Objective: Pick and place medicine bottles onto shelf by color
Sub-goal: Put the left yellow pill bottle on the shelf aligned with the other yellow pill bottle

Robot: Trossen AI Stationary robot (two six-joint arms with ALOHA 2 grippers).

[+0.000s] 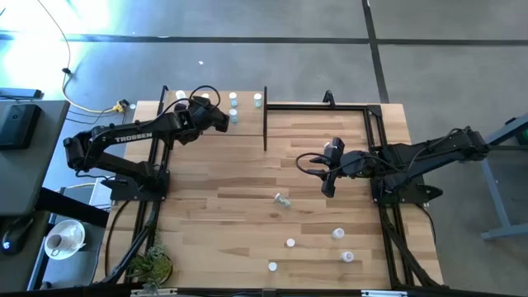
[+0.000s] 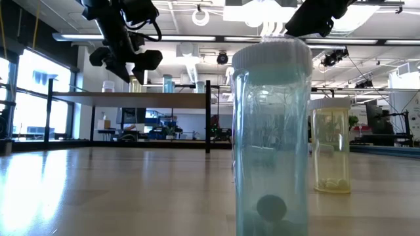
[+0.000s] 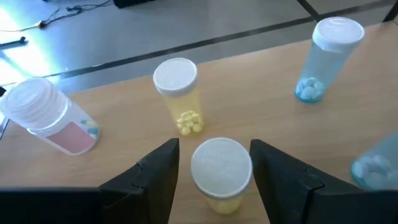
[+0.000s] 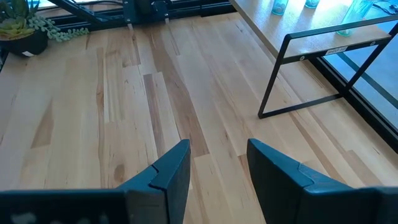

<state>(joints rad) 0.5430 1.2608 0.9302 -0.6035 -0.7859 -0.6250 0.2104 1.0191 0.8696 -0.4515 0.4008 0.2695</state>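
Taking the overhead picture as a clock face, the left gripper [image 1: 221, 117] hovers over the shelf [image 1: 247, 124] at about eleven o'clock. Its wrist camera shows the two dark fingers [image 3: 160, 174] spread on either side of a yellow bottle [image 3: 219, 177] with a white cap; the fingers stand apart from the bottle's sides, not pinching it, and the bottle stands upright on the shelf board. Just beyond it stands a second yellow bottle [image 3: 179, 96] with small yellow pills at its base. Off to one side is a clear bottle with a pink label [image 3: 53, 118], leaning in the view, and to the other side a light blue bottle [image 3: 323, 59] with pale pills; part of another blue bottle [image 3: 379, 165] shows at the frame's edge.

From above, three pale-capped bottles [image 1: 233, 107] line the shelf toward twelve o'clock, with one more [image 1: 258, 99] beside the black post.

Near the centre of the table a small bottle [image 1: 281, 199] lies on its side. Toward five o'clock four more bottles stand apart from each other: one [image 1: 290, 242], one [image 1: 272, 266], one [image 1: 337, 233] and one [image 1: 347, 256].

The right gripper [image 1: 329, 183] hangs over bare tabletop at about three o'clock from the centre, its fingers [image 4: 165, 177] parted with nothing between them.

At table level, a blue bottle [image 2: 270, 137] fills the foreground and a yellow bottle [image 2: 331, 147] stands behind it.

A potted plant [image 1: 150, 266] sits at seven o'clock on the table's corner.
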